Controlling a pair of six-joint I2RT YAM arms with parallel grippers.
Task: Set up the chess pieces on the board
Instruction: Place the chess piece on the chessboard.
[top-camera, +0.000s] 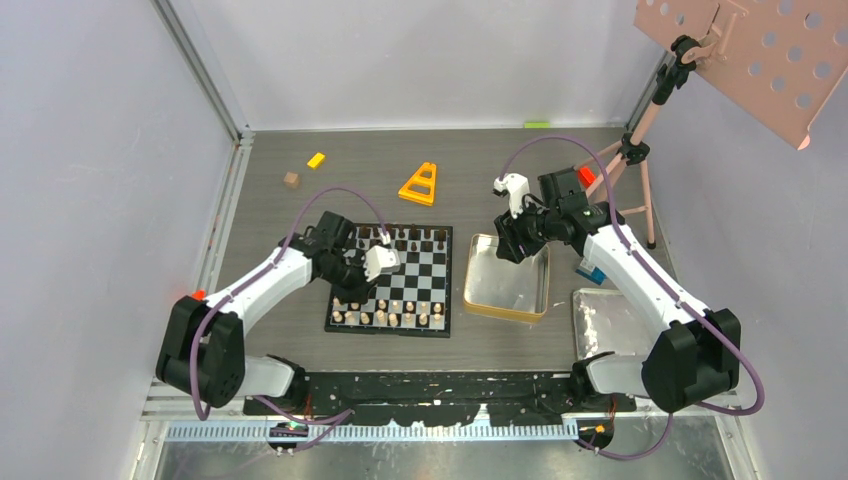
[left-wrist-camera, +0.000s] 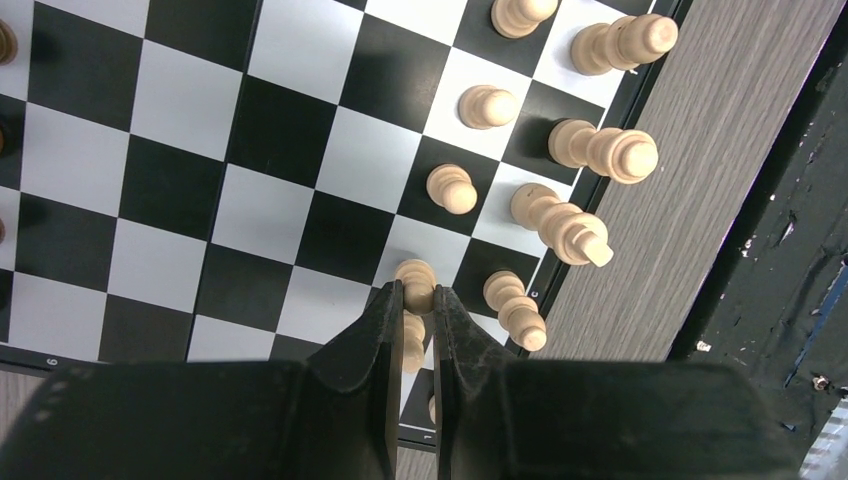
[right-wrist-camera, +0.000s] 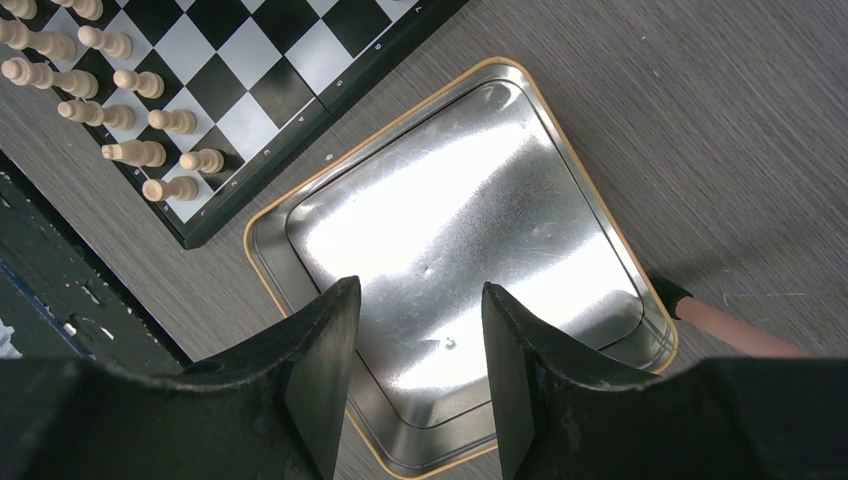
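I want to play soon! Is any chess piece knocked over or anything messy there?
Nothing stands out. The pale chess pieces in view stand upright on the board, none fallen. The left gripper pinches one pale pawn, and the right gripper hangs open over the empty gold tin.

Boxed in on three sides by plain pale lilac wall panels (top-camera: 420, 60), joined at the back left corner by a slanting silver aluminium frame post (top-camera: 205, 70). Floored with a grey wood-grain tabletop (top-camera: 480, 160), edged along the near side by a scuffed black strip (top-camera: 440, 388) and a ribbed silver metal rail (top-camera: 400, 430). Overhung at the back right by a pink perforated metal panel (top-camera: 770, 50) on a pink tripod stand (top-camera: 656, 105). Lit softly and evenly, with only faint shadows.
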